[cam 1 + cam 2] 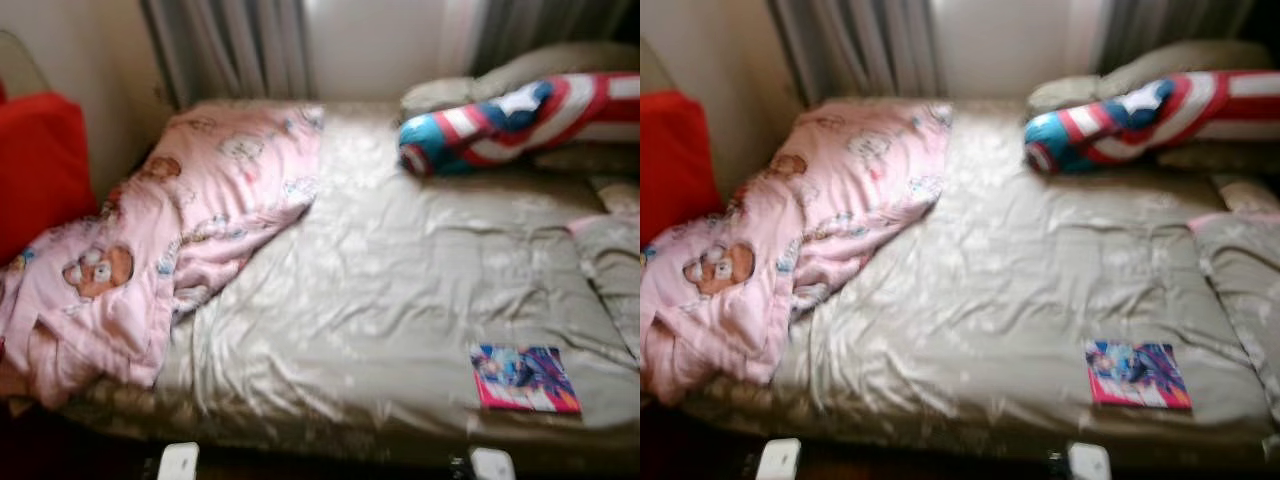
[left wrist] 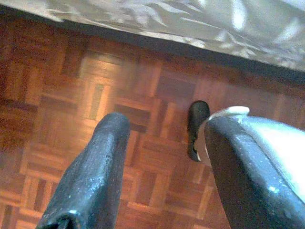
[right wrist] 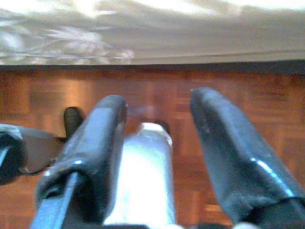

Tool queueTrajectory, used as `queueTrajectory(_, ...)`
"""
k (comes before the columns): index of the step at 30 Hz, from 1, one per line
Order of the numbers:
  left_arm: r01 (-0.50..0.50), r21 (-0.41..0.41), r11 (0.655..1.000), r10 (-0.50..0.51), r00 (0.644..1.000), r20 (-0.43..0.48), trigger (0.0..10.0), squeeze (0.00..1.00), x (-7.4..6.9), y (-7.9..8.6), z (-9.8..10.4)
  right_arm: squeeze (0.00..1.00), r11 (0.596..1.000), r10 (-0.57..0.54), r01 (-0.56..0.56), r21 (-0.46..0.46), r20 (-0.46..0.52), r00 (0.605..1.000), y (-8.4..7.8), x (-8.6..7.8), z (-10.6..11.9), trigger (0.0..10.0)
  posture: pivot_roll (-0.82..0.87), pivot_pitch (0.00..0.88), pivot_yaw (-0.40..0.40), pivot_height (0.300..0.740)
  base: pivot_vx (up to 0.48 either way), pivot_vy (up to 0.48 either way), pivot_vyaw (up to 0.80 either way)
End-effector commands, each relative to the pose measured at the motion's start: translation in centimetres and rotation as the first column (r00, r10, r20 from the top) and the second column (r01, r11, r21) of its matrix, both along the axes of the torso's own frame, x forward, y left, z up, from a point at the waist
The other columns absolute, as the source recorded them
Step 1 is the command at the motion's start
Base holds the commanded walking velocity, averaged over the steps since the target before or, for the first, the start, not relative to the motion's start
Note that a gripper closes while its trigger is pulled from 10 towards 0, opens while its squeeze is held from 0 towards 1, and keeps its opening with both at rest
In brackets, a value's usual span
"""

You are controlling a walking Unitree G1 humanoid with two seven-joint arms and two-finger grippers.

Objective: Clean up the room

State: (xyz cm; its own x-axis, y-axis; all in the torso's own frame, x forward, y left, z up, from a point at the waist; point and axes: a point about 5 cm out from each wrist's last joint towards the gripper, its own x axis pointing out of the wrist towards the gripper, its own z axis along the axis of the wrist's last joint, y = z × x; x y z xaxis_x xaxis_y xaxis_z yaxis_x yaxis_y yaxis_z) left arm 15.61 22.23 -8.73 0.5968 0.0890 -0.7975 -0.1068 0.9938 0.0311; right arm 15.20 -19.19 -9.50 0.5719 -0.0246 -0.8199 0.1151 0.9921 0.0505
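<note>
A: Both arms hang low by the bed's edge. The left gripper [image 2: 157, 167] has its jaws apart over bare parquet floor [image 2: 57, 95], holding nothing; the right gripper [image 3: 159, 143] likewise, jaws spread and empty.

B: Moving, I'd say, since nothing's within reach yet. What's ahead of the jaws?

A: Nearest, a book [image 1: 525, 378] lying flat on the bed [image 1: 380, 290], beyond the right jaws. Further on the left side, a pink blanket [image 1: 170, 230] in a heap. Farthest, a striped pillow [image 1: 510, 122] by the curtain [image 1: 230, 45].

Blurred book [image 1: 525, 378] cover; red cushion [image 1: 38, 165] cut at left edge.
</note>
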Motion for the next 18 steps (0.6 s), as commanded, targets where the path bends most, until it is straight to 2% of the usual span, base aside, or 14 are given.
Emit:
queueTrajectory(1,-0.005,-0.006,1.0,0.005,1.0,-0.021,10.0,0.0,-0.57,-0.06,-0.27,0.0,1.0,-0.021,0.021,-0.009,-0.022,1.0,-0.59,-0.5,-0.14,10.0,-0.03,0.063,0.029,0.74,0.0,0.277,0.0)
queueTrajectory(5,-0.01,-0.006,1.0,0.01,0.999,-0.032,10.0,0.0,-1.23,0.13,-0.46,0.0,1.0,-0.023,0.023,0.005,-0.011,1.0,0.16,0.23,0.01,10.0,-0.03,0.064,0.028,0.74,0.0,0.279,0.0)
queueTrajectory(15,-0.01,-0.008,1.0,0.01,0.999,-0.036,10.0,0.0,-1.31,-0.21,-0.57,0.0,1.0,-0.001,0.0,-0.009,-0.017,1.0,0.01,-0.12,-0.09,10.0,-0.03,0.061,0.027,0.74,0.0,0.278,0.0)
queueTrajectory(18,-0.01,-0.009,1.0,0.009,0.999,-0.034,10.0,0.0,-1.1,-0.35,-0.53,0.0,1.0,0.002,-0.002,-0.013,-0.013,1.0,-0.02,-0.08,-0.06,10.0,-0.03,0.059,0.028,0.74,0.0,0.279,0.64)
